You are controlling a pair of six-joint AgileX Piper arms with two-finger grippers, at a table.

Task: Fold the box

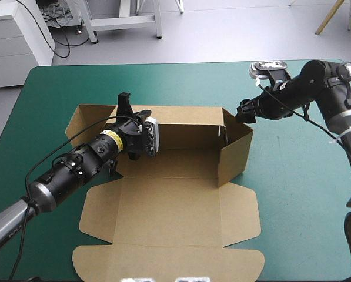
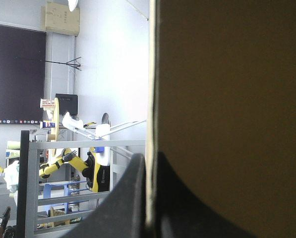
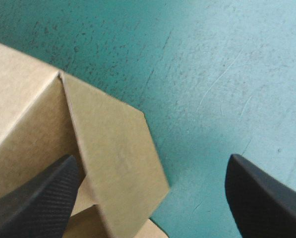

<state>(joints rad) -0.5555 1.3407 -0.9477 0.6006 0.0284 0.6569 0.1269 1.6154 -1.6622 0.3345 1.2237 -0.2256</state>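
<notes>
A flat-cut brown cardboard box [image 1: 175, 194] lies in the middle of the teal-green tabletop [image 1: 293, 176], and it is only partly put up. Its long far wall [image 1: 187, 114] stands upright and its right end wall [image 1: 234, 153] stands upright too, so the two meet at the far right corner. The floor of the box is flat on the tabletop. The wide lid panel [image 1: 169, 235], with rounded flaps at its sides, lies flat toward the near edge. The left end of the box is partly hidden under the left arm, so I cannot tell how the wall stands there.

The left end effector [image 1: 125, 106] is at the top edge of the far wall, toward its left part. In the left wrist view the left end effector [image 2: 148, 158] has its two black fingers [image 2: 123, 208] almost together, one on each side of the thin board of the box [image 2: 227, 99], which they pinch.

The right end effector [image 1: 244, 111] is at the far right corner of the box, on the outside. In the right wrist view the right end effector [image 3: 150, 161] has its fingers [image 3: 33, 198] wide apart and holds nothing. A slanted corner flap [image 3: 113, 148] of the box [image 3: 19, 124] reaches out between them, nearer to one finger. I cannot tell if that finger touches the board.
</notes>
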